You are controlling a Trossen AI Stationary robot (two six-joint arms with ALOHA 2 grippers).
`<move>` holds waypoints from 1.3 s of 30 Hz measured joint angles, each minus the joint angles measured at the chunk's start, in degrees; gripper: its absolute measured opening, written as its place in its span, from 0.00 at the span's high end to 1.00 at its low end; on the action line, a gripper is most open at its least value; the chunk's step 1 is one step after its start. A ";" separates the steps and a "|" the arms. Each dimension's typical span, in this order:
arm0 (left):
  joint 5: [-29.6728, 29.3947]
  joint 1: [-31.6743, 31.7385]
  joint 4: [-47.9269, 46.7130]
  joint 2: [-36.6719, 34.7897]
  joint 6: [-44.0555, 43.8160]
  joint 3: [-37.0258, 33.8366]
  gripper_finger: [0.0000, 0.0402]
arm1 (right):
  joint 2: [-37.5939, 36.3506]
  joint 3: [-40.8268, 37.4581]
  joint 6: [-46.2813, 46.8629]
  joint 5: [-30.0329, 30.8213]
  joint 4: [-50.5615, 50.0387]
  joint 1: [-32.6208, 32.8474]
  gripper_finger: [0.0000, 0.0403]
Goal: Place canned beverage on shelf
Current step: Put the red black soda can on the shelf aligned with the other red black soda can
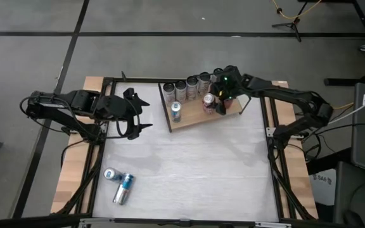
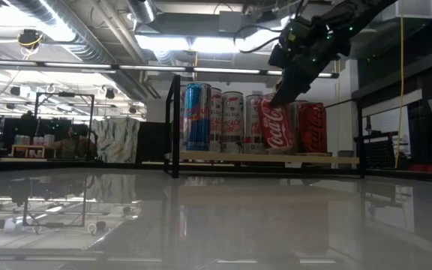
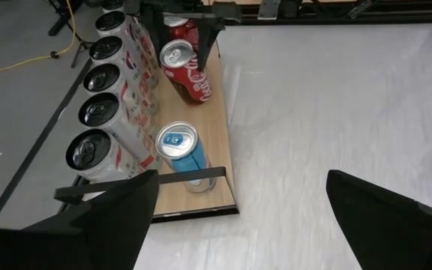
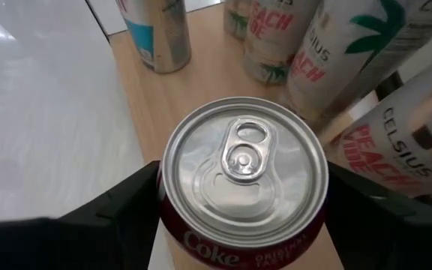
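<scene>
Coke can (image 4: 243, 184): red, silver top, tilted on the shelf (image 1: 192, 120), between the right jaws (image 1: 211, 105), which grip its sides.
Neighbours: white cans (image 3: 107, 112) in a row just behind; blue can (image 3: 180, 154) apart.
Left jaws (image 1: 141, 113): spread wide, empty, over the desk (image 1: 189, 171).
Loose cans (image 1: 119, 183): far off.

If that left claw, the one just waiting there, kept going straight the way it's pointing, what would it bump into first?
Probably the thin black rail at the near end of the shelf; the open left gripper points along the board, and the blue can stands behind that rail.
</scene>
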 joint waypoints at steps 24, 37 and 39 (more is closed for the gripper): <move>0.03 -0.02 -0.04 0.00 0.02 0.00 0.06 | 0.15 0.00 -1.64 2.06 -2.03 0.02 0.25; 0.04 -0.02 -0.04 0.00 0.02 0.00 0.06 | 0.04 0.02 -1.64 5.03 -1.98 0.00 0.24; 0.04 -0.02 -0.04 0.00 0.02 0.00 0.06 | 0.04 0.02 -1.64 5.03 -2.01 0.02 0.22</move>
